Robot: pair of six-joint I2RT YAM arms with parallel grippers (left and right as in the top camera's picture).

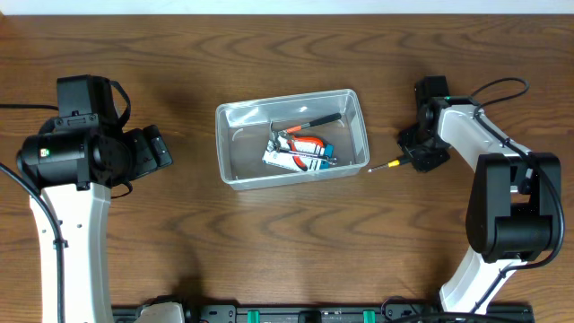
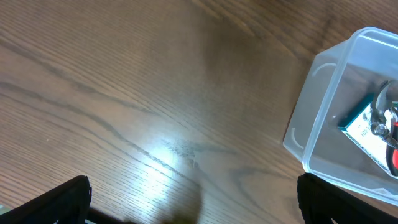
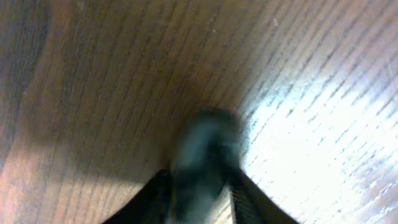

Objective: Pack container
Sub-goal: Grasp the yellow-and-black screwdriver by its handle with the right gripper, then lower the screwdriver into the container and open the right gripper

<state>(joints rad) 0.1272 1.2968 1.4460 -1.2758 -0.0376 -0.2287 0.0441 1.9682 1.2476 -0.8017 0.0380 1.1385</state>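
The clear plastic container (image 1: 231, 135) sits mid-table and holds red-handled pliers (image 1: 303, 144), a black-handled tool (image 1: 314, 120) and a white and teal packet (image 1: 280, 160). My right gripper (image 1: 418, 158) is just right of the container and is closing on a small screwdriver (image 1: 386, 165) whose tip points at the container's right wall. In the right wrist view the screwdriver's handle (image 3: 205, 155) is a dark blur between the fingers. My left gripper (image 1: 160, 148) is open and empty, left of the container. The container's corner (image 2: 317, 106) shows in the left wrist view, with my left gripper's fingers (image 2: 199, 205) wide apart.
Bare wooden table (image 1: 287, 242) lies all around the container. The arm bases stand at the front left and front right. A black rail runs along the front edge.
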